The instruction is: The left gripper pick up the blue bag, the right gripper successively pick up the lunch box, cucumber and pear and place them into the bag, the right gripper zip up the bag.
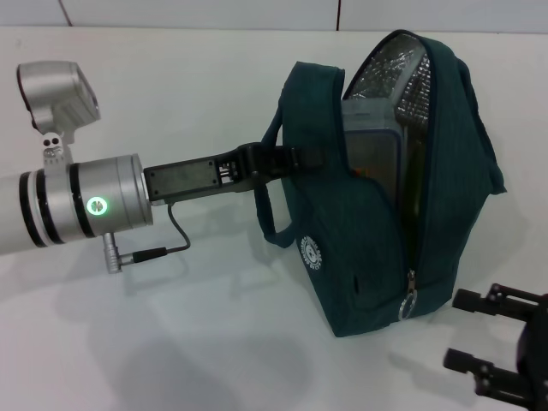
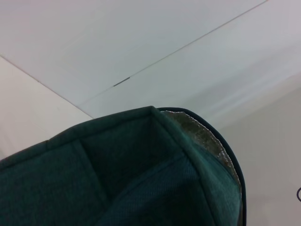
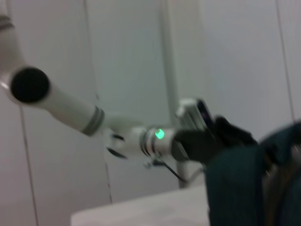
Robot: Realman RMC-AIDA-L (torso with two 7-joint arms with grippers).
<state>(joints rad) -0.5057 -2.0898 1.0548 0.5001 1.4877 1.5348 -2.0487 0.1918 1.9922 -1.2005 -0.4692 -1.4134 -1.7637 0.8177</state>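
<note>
The blue bag [image 1: 377, 231] stands on the white worktop [image 1: 171, 342] right of centre in the head view, its top zipper undone and the mouth gaping toward 1 o'clock, so the silver foil lining [image 1: 398, 73] shows. Inside it the lunch box [image 1: 377, 154] stands on edge — clear plastic with something orange behind it — against the lining. The ring pull [image 1: 409, 301] hangs at the low end of the zipper, at 5 o'clock on the bag, and the white round logo [image 1: 312, 252] sits on the near side panel.

The left pincer [image 1: 295, 159] reaches in from 9 o'clock and is pinching the bag's upper edge beside the near loop handle [image 1: 267, 201], holding that side up; its thin black cable [image 1: 175, 231] droops beneath the silver wrist.

The right pincer [image 1: 497, 338] sits at 5 o'clock in the head view, low over the worktop just beside the bag's zipper end, its two fingers spread apart and touching nothing.
</note>
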